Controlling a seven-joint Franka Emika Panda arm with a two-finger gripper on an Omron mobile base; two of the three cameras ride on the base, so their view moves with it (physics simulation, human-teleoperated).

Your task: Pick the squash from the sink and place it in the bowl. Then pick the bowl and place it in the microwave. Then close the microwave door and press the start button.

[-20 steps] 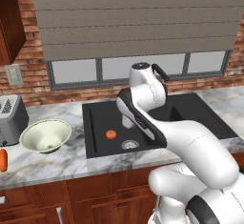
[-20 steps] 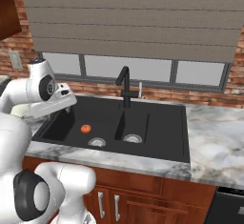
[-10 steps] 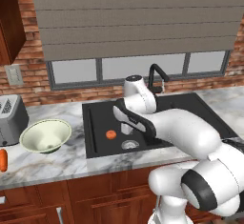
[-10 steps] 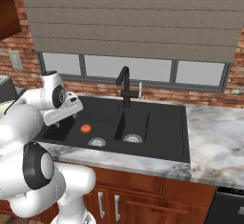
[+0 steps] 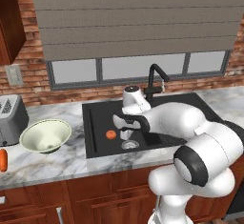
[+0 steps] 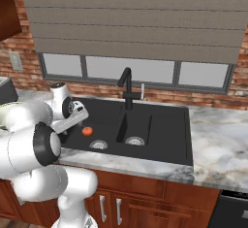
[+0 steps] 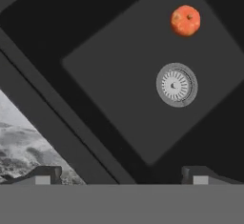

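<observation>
Nothing is done yet: the squash (image 7: 185, 20) lies ungrasped in the sink (image 5: 97, 123) just beyond the wide, empty tool (image 7: 121, 174); every step remains.

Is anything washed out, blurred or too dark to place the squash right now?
Left base view: flat, even rendered light, squash crisp orange on the black sink floor. Right base view: the same, no glare on the basin. Hand view: slightly soft, basin walls blend into black, yet the squash and steel drain stand out clearly.
</observation>
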